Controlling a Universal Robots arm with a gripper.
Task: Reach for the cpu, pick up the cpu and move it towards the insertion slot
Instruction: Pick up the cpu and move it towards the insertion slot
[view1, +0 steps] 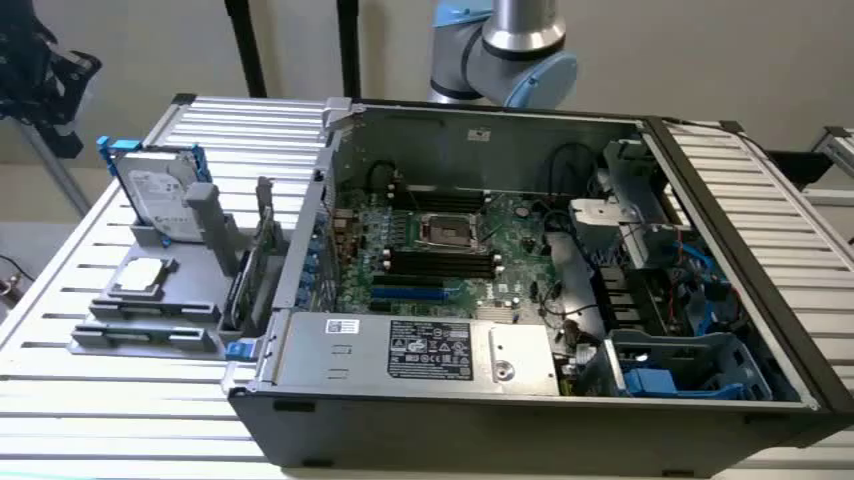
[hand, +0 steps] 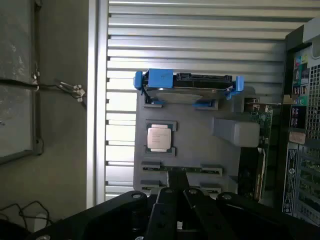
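The cpu (view1: 143, 277) is a small silvery square chip lying flat in a recess of the grey holder (view1: 180, 290) at the exterior view's left, outside the computer case. In the wrist view the cpu (hand: 160, 136) lies well away from my gripper (hand: 178, 194), whose black fingers are shut with nothing between them. The insertion slot (view1: 447, 232) is a dark square socket with a shiny frame on the green board inside the open case. My arm (view1: 514, 50) stands behind the case's back wall.
An upright hard drive (view1: 160, 195) with blue rails stands on the holder behind the cpu, and a circuit card (view1: 254, 270) stands on edge beside it. The open case (view1: 534, 400) has tall walls, cables and black memory slots (view1: 441, 263). Everything rests on a slatted metal table (view1: 80, 400).
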